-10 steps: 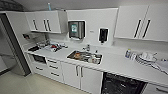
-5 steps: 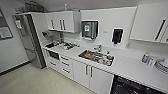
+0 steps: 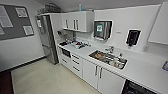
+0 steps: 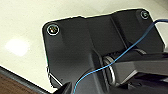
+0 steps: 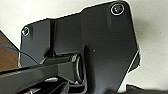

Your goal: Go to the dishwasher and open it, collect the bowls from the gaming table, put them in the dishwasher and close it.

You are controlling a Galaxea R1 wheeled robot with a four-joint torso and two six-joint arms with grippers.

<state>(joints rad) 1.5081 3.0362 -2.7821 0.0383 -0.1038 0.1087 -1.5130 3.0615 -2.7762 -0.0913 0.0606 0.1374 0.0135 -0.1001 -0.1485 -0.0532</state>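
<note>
The dishwasher [image 3: 137,89] shows as a dark patch under the white counter [image 3: 142,70], at the lower right edge of the head view and right of the sink [image 3: 108,59]. It is cut off by the picture's edge, and I cannot tell whether its door is open. The gaming table and the bowls are out of view. In the left wrist view the robot's dark plate [image 4: 82,47] hangs over pale floor [image 4: 22,22] with a blue cable across it. The right wrist view has the same plate [image 5: 100,42] over pale floor.
A steel fridge [image 3: 46,37] stands at the left end of the counter, with white drawers [image 3: 75,62] and cupboard doors [image 3: 97,73] below it. Wall cabinets [image 3: 76,21], a towel dispenser [image 3: 102,29] and a notice board [image 3: 15,21] hang above. Open pale floor [image 3: 42,77] lies in front.
The camera has turned left and come nearer. The kitchen has slid right in the picture, the fridge and notice board have come in, and the dishwasher has gone to the edge.
</note>
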